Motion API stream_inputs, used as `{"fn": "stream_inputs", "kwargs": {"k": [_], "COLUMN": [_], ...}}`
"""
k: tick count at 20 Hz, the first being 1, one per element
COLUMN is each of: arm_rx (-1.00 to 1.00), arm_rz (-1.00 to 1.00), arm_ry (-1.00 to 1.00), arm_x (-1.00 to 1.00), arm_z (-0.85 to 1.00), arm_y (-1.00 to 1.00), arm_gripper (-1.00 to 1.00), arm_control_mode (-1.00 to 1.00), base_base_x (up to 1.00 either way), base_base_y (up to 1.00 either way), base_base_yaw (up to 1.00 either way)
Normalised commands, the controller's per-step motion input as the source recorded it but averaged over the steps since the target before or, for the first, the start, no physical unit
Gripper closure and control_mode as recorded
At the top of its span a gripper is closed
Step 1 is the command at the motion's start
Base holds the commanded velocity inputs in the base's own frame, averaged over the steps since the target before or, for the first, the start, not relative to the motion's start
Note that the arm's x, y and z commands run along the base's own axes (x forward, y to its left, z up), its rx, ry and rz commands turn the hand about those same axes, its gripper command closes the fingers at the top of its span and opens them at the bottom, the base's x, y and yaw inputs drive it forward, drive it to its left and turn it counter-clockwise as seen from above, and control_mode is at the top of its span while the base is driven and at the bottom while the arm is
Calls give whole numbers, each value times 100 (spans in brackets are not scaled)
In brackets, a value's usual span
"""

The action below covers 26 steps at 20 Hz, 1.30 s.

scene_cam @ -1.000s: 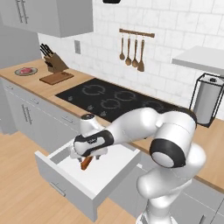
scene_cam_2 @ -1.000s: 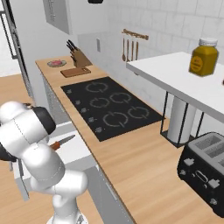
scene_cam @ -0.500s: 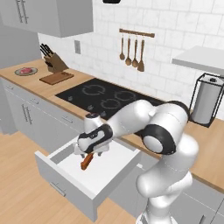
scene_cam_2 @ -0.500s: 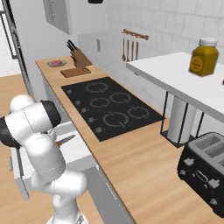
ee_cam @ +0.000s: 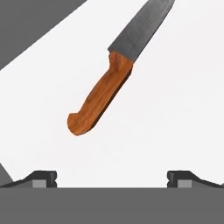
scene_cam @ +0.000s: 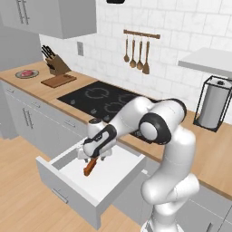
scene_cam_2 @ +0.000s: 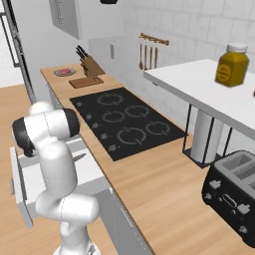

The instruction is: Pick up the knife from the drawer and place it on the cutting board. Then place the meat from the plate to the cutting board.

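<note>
Below wide-open jaws, the curved orange-wood, grey-bladed knife [ee_cam: 116, 74] lies on the smooth white drawer [scene_cam: 108, 181].

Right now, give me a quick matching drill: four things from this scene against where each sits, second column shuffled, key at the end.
1. knife
2. meat
3. cutting board
4. claw

a. on the plate
b. open above the knife handle
c. flat on the drawer floor
d. on the counter by the knife block

Pairs: 1-c, 2-a, 3-d, 4-b
</note>
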Motion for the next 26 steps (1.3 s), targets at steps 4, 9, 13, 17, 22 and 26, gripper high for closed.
{"fn": "stream_inputs", "kwargs": {"k": [4,9,13,17,22,26], "arm_rx": [-2,-2,-4,-2,0,-1], "arm_rz": [0,0,-1,-2,-3,-7], "arm_ry": [3,1,0,8,4,0], "arm_x": [27,10,14,17,21,28], "arm_z": [-23,-31,-30,-21,-5,-4], "arm_y": [0,0,6,3,1,9], "arm_gripper": [-100,-100,-100,-100,-100,-100], "arm_control_mode": [-100,-100,-100,-100,-100,-100], "base_base_x": [0,0,0,0,0,0], "base_base_y": [0,0,0,0,0,0], "base_base_yaw": [0,0,0,0,0,0]}}
